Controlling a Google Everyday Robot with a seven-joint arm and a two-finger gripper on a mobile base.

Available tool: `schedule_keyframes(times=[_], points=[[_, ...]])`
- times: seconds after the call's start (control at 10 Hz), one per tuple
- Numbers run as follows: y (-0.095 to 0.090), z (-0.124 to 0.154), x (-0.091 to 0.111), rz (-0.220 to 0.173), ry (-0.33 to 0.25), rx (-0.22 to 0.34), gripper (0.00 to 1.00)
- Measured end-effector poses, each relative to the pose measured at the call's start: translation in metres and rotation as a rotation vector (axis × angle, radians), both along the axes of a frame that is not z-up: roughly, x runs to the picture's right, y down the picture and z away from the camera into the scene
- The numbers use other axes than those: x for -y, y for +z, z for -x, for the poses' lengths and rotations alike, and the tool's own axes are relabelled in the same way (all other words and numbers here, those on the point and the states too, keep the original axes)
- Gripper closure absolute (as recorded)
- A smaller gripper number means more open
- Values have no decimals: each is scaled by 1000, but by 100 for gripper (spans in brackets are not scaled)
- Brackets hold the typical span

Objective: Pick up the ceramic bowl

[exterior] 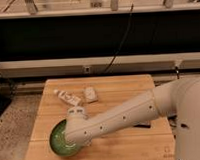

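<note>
The ceramic bowl point(58, 141) is a wide shallow green bowl near the front left of the wooden table point(119, 93). My white arm reaches across from the right and covers most of the bowl's right half. My gripper point(71, 138) is down at the bowl, hidden under the wrist housing.
A small white tube or bottle point(68, 98) and a pale small packet point(90, 94) lie on the table behind the bowl. A dark flat object point(143, 124) peeks out under the arm. A dark shelf unit with a cable stands behind the table.
</note>
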State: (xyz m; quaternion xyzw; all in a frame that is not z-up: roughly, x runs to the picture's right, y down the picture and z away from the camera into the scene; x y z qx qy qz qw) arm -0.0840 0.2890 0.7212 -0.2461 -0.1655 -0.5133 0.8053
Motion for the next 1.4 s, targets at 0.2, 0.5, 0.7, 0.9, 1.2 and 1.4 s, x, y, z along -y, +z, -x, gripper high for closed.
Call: schedule_keyframes(times=[0.2, 0.5, 0.7, 0.9, 1.2, 1.4], points=[[-9, -3, 8, -6, 3, -7, 95], [-9, -6, 12, -20, 4, -10, 99], [-19, -9, 22, -27, 4, -15, 100], [-21, -12, 23, -30, 2, -19, 100], [-29, -14, 33, -46, 7, -26, 100], [-34, -17, 37, -49, 9, -32, 100]])
